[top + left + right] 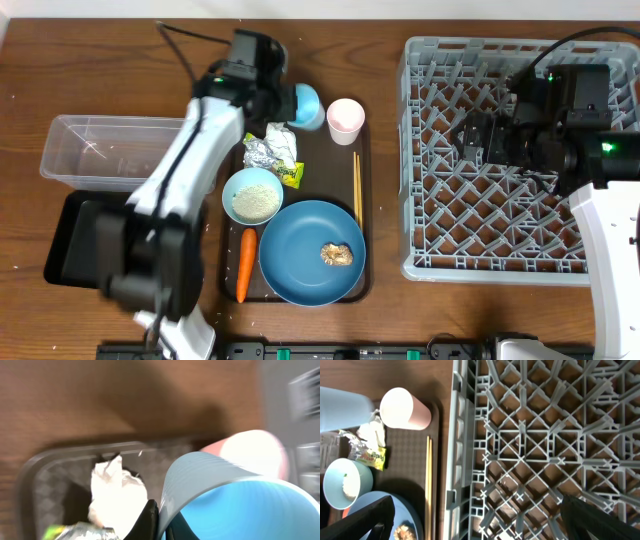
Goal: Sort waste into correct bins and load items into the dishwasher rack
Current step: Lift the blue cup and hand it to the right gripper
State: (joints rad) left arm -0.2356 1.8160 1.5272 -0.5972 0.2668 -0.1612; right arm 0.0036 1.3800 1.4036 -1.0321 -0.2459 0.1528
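The left pincer grasps the light blue cup by its rim, beside the pink cup.

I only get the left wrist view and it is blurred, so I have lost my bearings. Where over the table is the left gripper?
Observer: In the overhead view the left gripper is at the far edge of the brown tray, closed on the rim of the light blue cup.
Operator: Is the rack free to take the cup?
Observer: The grey rack holds no dishes, but the right gripper hovers open over it.
Operator: Which dishes remain on the tray?
Observer: The pink cup, the blue plate, the small bowl and the chopsticks.
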